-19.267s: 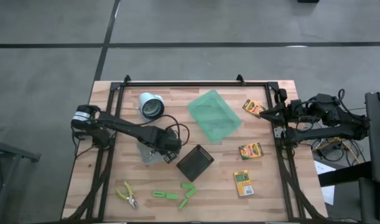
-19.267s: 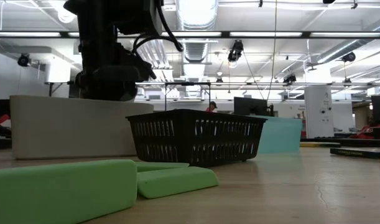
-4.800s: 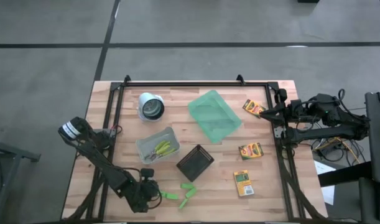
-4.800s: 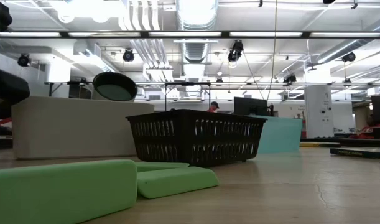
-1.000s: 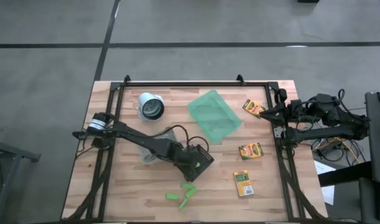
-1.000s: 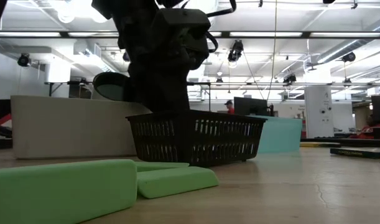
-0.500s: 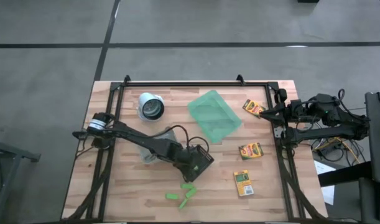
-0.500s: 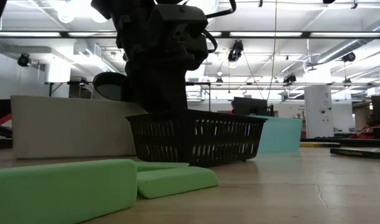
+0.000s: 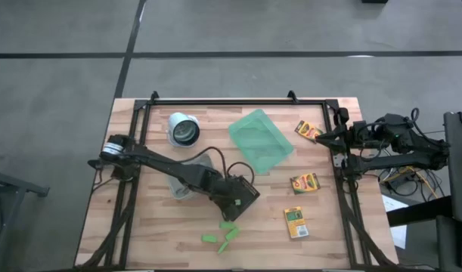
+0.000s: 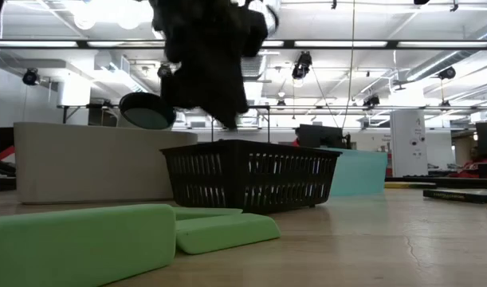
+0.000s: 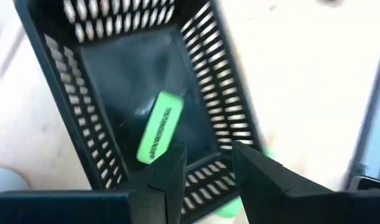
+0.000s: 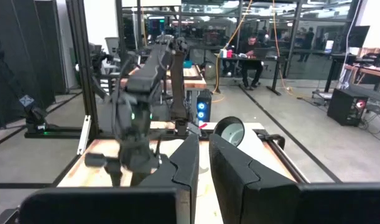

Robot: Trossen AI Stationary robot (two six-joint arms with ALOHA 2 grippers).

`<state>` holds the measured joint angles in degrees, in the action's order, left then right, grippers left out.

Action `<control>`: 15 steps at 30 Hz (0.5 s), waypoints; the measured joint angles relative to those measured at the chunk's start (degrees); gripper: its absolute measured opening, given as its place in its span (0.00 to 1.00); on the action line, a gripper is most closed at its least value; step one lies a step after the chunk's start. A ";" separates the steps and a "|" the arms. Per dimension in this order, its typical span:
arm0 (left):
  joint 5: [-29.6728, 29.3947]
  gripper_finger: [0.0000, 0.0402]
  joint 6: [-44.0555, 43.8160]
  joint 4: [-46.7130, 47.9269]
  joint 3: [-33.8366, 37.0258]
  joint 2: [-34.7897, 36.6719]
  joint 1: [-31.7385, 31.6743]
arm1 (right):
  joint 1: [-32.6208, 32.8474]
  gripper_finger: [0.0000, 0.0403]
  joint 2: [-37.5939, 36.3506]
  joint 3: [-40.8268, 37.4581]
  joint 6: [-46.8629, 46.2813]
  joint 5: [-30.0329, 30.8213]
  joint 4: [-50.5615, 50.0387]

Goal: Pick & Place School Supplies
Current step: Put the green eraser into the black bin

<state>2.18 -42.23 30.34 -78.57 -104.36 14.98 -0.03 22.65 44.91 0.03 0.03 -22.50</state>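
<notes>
High view: the left gripper [image 9: 232, 193] hangs over the black slotted plastic basket [image 9: 244, 198], fingers spread with nothing between them. One bright green marker-like stick [image 11: 158, 126] lies loose on the basket floor in the left wrist view. Four more green sticks [image 9: 224, 237] lie on the bare wood table [image 9: 321, 227] near its front edge. Three yellow-and-green crayon boxes [image 9: 304, 183] rest on the table's right side. The right gripper [image 9: 321, 137] waits at the table's right edge, fingers nearly pressed together, holding nothing.
</notes>
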 joint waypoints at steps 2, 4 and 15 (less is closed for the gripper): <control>-0.34 0.33 2.54 1.49 -1.75 1.21 0.00 | 0.02 0.09 0.00 -0.01 0.00 0.00 0.16; -0.87 0.33 4.41 4.06 -3.46 2.26 0.00 | 0.00 0.09 0.00 -0.01 0.00 -0.01 0.20; -7.31 0.33 10.49 12.60 -11.95 7.13 3.55 | 0.02 0.09 0.00 0.00 0.00 -0.02 0.11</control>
<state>-5.13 -31.74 42.94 -90.52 -97.23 18.53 -0.01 22.65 44.91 0.03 0.01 -22.39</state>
